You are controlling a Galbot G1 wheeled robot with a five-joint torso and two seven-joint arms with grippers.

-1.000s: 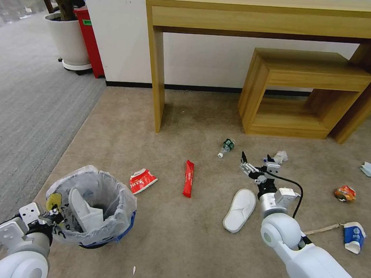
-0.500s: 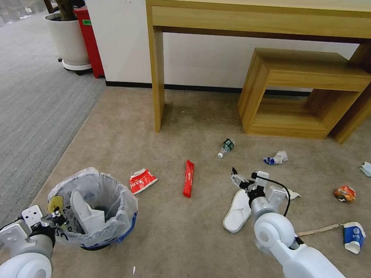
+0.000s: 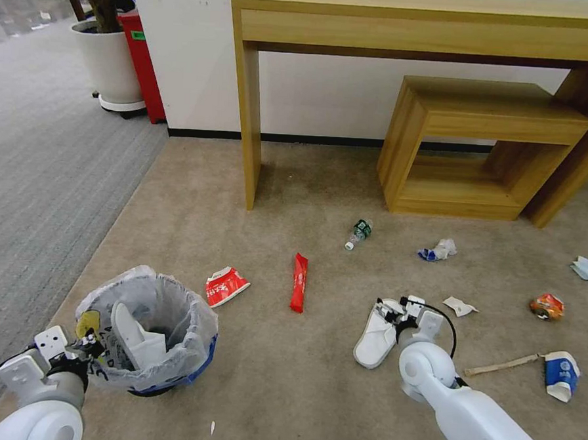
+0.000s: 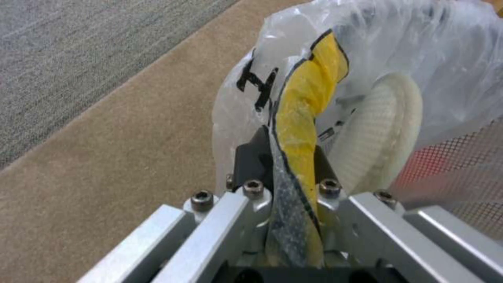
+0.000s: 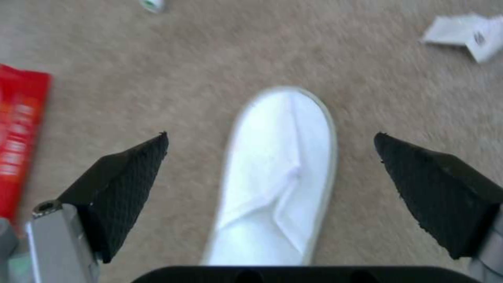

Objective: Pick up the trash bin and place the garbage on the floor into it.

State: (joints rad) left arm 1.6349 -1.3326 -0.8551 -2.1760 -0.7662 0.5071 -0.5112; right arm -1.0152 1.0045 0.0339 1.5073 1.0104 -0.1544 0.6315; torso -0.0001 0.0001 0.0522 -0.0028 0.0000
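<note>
Beige floor, right gripper spread over half-hidden white slipper; left gripper clamping trash bin liner.

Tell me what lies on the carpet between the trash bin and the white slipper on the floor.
In the head view, a crumpled red wrapper and a long red wrapper lie between the trash bin and the slipper.

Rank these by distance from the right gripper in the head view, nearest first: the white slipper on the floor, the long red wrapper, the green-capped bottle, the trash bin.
From the right gripper, open above the carpet:
1. White slipper, directly under it.
2. Long red wrapper, to its left.
3. Green-capped bottle, ahead toward the desk; close to the wrapper's distance, hard to separate.
4. Trash bin, far left, held by the left gripper.
</note>
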